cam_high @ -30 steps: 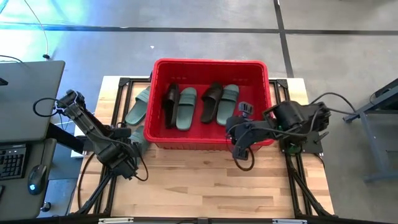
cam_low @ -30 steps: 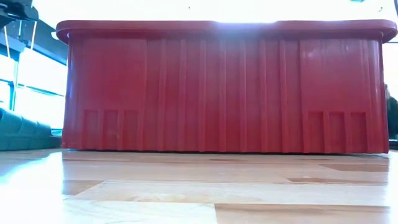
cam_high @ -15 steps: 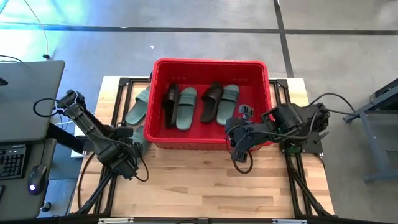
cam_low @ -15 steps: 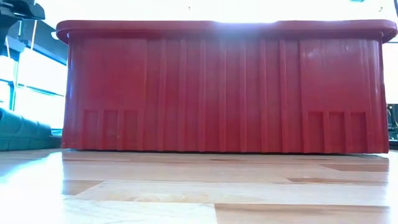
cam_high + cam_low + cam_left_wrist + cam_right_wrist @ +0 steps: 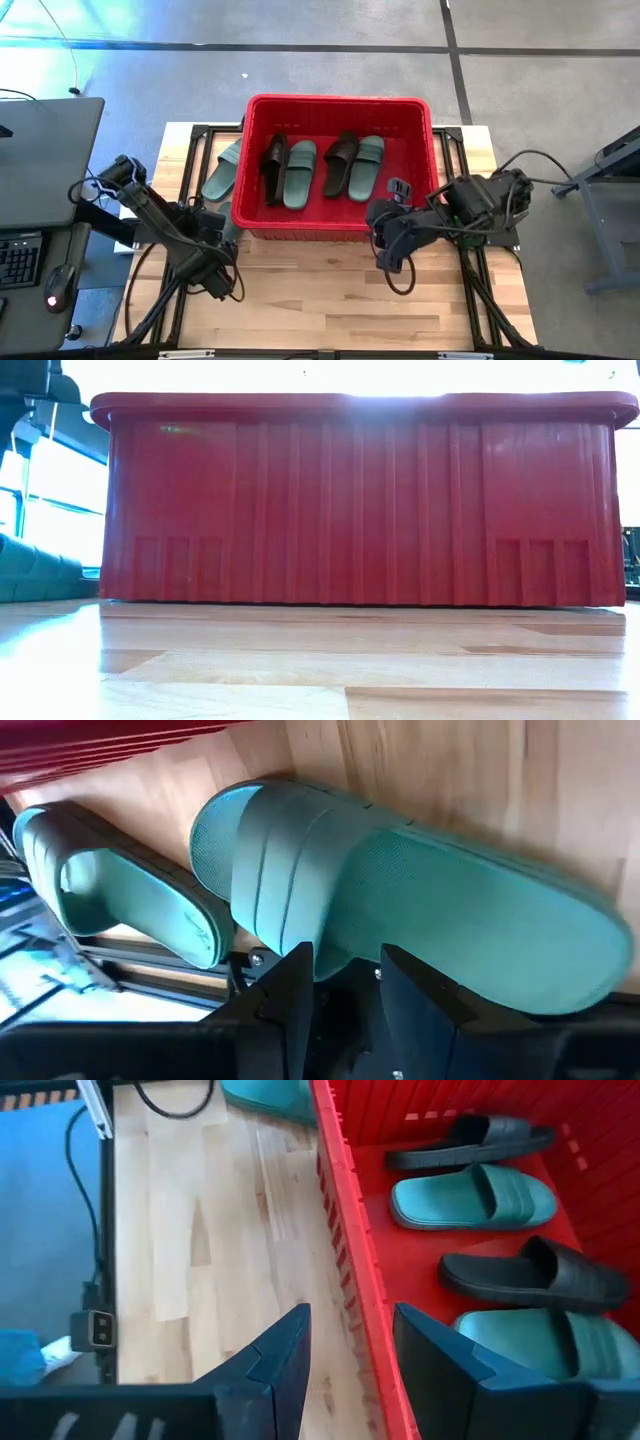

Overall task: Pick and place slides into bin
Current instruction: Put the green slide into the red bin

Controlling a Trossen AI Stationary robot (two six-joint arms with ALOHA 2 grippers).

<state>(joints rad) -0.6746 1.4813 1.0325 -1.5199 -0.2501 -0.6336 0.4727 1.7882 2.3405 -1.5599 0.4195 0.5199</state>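
The red bin (image 5: 340, 108) stands at the table's far middle with two black and two green slides (image 5: 300, 172) lying flat inside; they also show in the right wrist view (image 5: 475, 1195). One green slide (image 5: 221, 172) lies on the table left of the bin. Another green slide (image 5: 400, 890) lies just near of it, at my left gripper (image 5: 216, 230), which is part open above it. My right gripper (image 5: 350, 1350) is open and empty, just near of the bin's near right corner (image 5: 380, 226). My left gripper has nothing between its two fingers. The fingers come down steeply from the table's near left. The fingers do not touch the slide.
The bin's near wall (image 5: 360, 510) fills the low view. Bare wood lies near of the bin (image 5: 320, 285). A desk with a keyboard and mouse (image 5: 40, 230) stands left of the table.
My left arm has shifted a little. My right gripper has drawn back a little from the bin toward the near edge.
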